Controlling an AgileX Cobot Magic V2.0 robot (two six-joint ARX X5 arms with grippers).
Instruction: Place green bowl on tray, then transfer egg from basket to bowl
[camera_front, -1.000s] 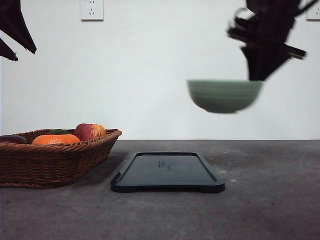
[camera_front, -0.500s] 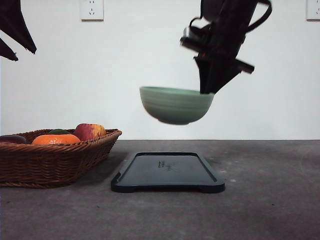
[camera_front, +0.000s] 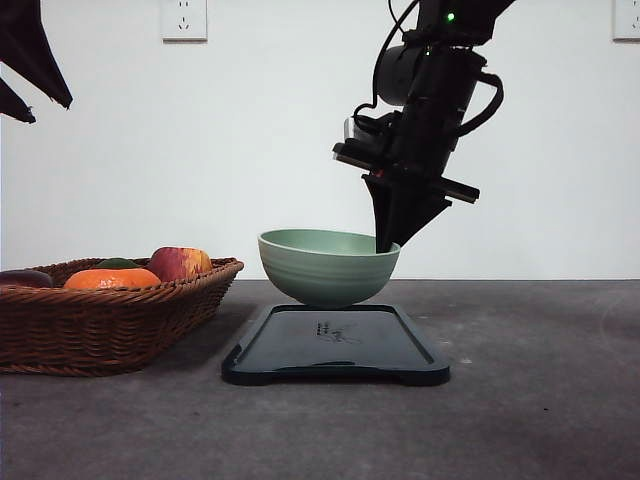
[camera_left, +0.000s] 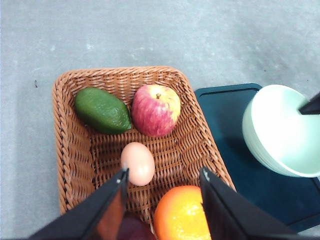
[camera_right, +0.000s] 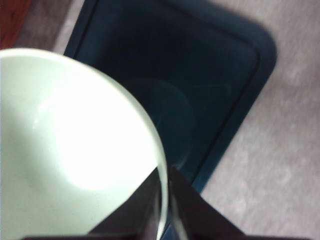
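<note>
The green bowl is nearly down at the tray now, having dropped and swung left from high on the right a second ago; its base is still in the air above the tray. The right gripper stays pinched on the bowl's right rim, one finger outside and one inside the wall in the wrist view. So step one looks nearly done, with only a little lowering and the release left. Over at the basket, the egg lies among the apple, avocado and orange, and the left gripper hangs above it, jaws spread, holding nothing.
</note>
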